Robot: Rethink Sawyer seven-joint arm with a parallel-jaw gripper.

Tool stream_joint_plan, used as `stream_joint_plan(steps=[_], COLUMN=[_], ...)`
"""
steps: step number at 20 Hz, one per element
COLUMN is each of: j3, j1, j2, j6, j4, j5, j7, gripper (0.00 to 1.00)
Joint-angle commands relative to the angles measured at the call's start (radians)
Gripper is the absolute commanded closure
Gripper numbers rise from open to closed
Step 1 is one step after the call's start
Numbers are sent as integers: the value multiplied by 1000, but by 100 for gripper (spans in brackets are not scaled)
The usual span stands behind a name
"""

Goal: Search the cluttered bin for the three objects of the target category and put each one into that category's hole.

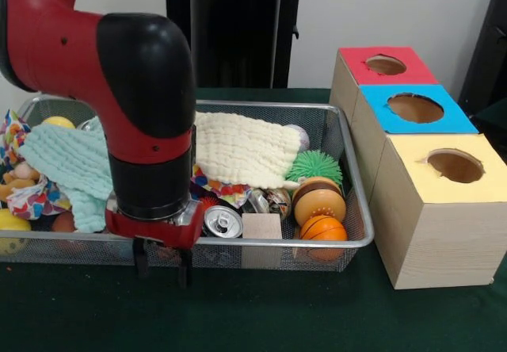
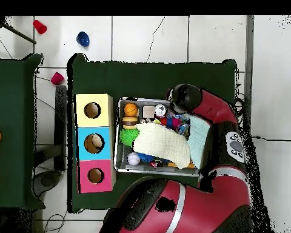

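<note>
The wire mesh bin [image 1: 277,105] holds mixed clutter; it also shows in the overhead view [image 2: 117,145]. One tan plush toy [image 1: 14,182] peeks out at its far left end, half under a patterned cloth [image 1: 36,200]. No other plush shows. My gripper [image 1: 162,271] hangs at the bin's near wall, left of centre, open and empty, its fingertips [image 1: 142,268] low in front of the mesh. The overhead view hides it under the arm. The blue-topped box's hole [image 1: 415,108] is the middle one at the right; something pale shows inside it from above [image 2: 94,143].
A cream knitted cloth [image 1: 242,147] and a mint cloth [image 1: 71,166] cover much of the bin. A soda can [image 1: 223,221], wooden block [image 1: 261,227], burger toy [image 1: 318,200], orange ball [image 1: 323,229] and green spiky ball [image 1: 315,164] lie nearby. Red-topped [image 1: 386,65] and yellow-topped [image 1: 453,166] boxes flank the blue one.
</note>
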Motion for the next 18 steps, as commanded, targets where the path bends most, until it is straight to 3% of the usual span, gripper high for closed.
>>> stream_joint_plan(steps=[1,7,12,18], j3=[-45,-88,-85,-43], j1=[26,60,76,101], j2=[-58,-129,-141,-177], j6=[73,97,108,40], j4=[34,43,70,259], j5=[34,39,65,145], j7=[273,271,278,329], gripper=[0,0,0,0])
